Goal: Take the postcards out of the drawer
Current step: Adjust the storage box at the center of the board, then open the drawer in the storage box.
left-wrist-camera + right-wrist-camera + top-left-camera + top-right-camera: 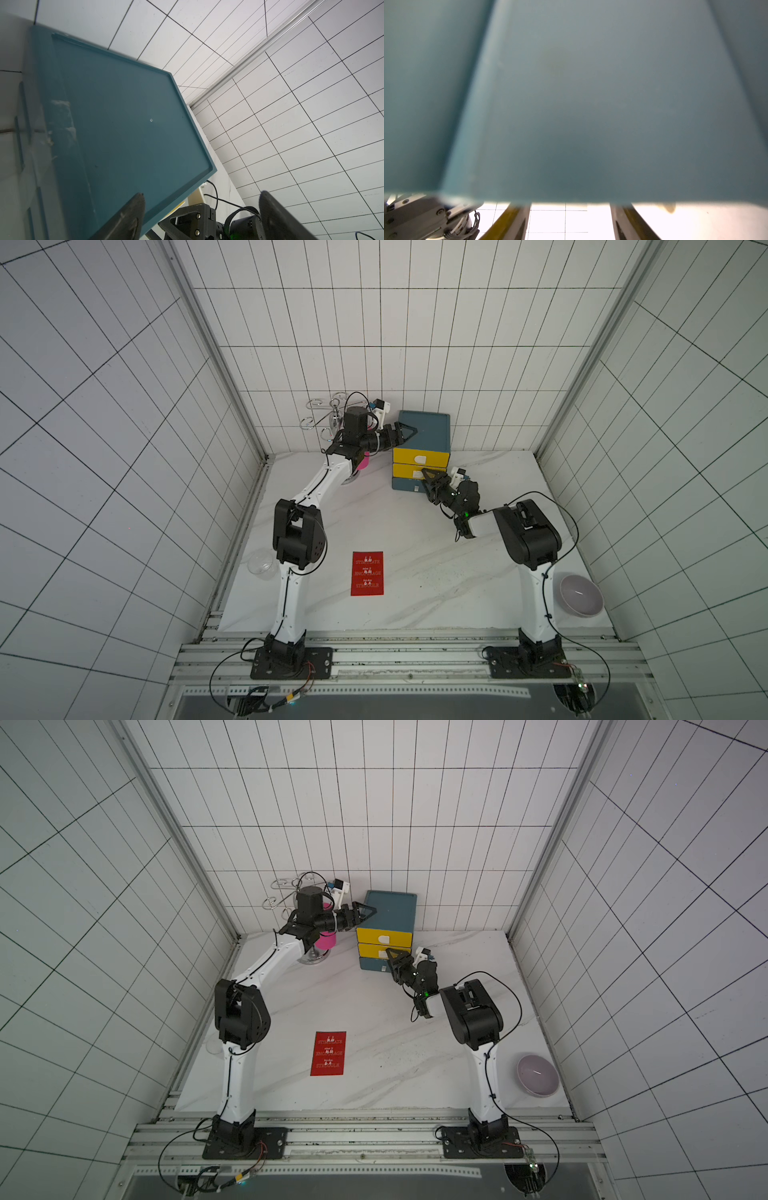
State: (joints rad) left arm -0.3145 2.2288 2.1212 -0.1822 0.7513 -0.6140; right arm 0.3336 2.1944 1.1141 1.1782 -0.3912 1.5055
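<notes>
One red postcard (367,573) (328,1053) with white print lies flat on the marble table, near the front between the two arms. The teal cabinet (430,429) (392,907) stands against the back wall with two yellow drawer fronts (419,456); no drawer's inside shows. My left gripper (409,433) (370,910) (201,193) is open at the cabinet's top front left corner, one finger over the teal top (124,124). My right gripper (426,472) (390,952) (570,207) is open, tips at the lower yellow drawer front (409,472). Blurred teal surface fills the right wrist view.
A lilac bowl (581,595) (537,1075) sits at the front right by the right arm. A clear glass cup (261,566) stands at the table's left edge. A wire rack (328,412) and a pink object (325,940) stand left of the cabinet, behind my left arm.
</notes>
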